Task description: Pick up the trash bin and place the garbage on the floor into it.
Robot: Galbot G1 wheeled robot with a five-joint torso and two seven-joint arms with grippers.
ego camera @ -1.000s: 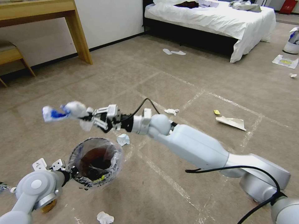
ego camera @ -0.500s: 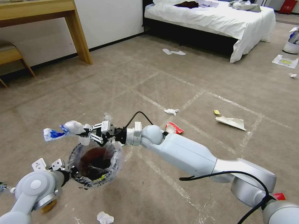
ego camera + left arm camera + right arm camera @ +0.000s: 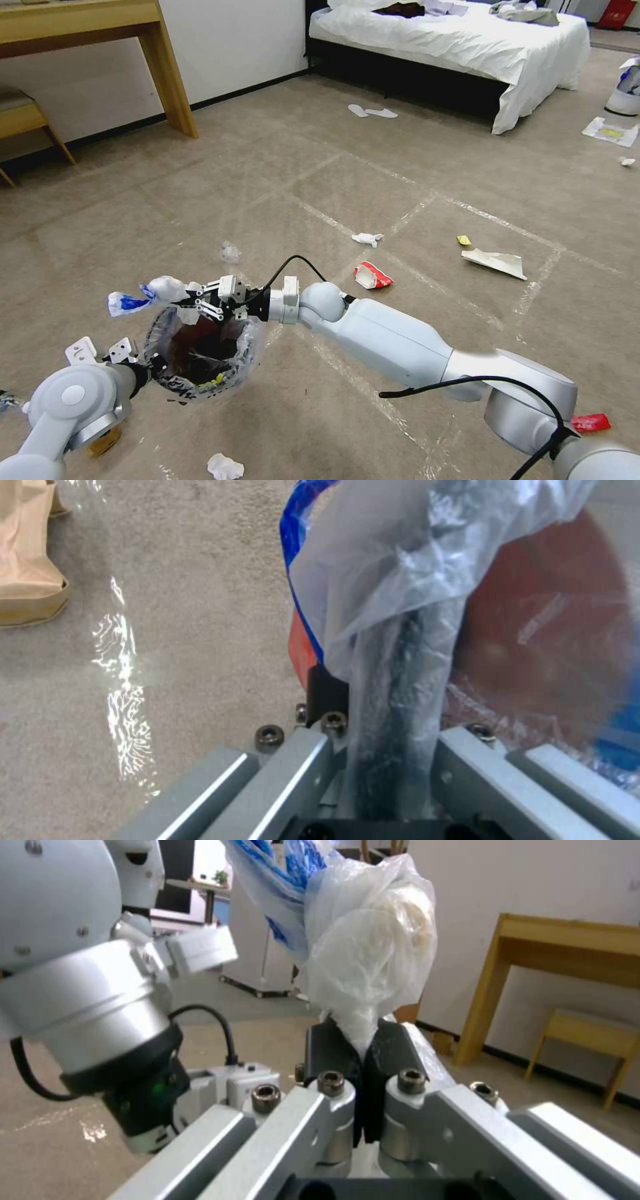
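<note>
The right claw (image 3: 190, 303) was clamped tight on a crumpled white-and-blue plastic wrapper (image 3: 150, 293) above the twelve o'clock rim of the small round red-brown bin with its crinkly clear liner (image 3: 200, 350). The left claw (image 3: 143, 370) pinched the bin's eight o'clock rim, holding it off the beige carpet floor (image 3: 400, 193). Best to centre the wrapper over the opening before letting go.

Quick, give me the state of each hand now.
Left hand: shut on the rim of the small round plastic-lined trash bin.
Right hand: shut on a crumpled white-and-blue plastic wad over the bin.
</note>
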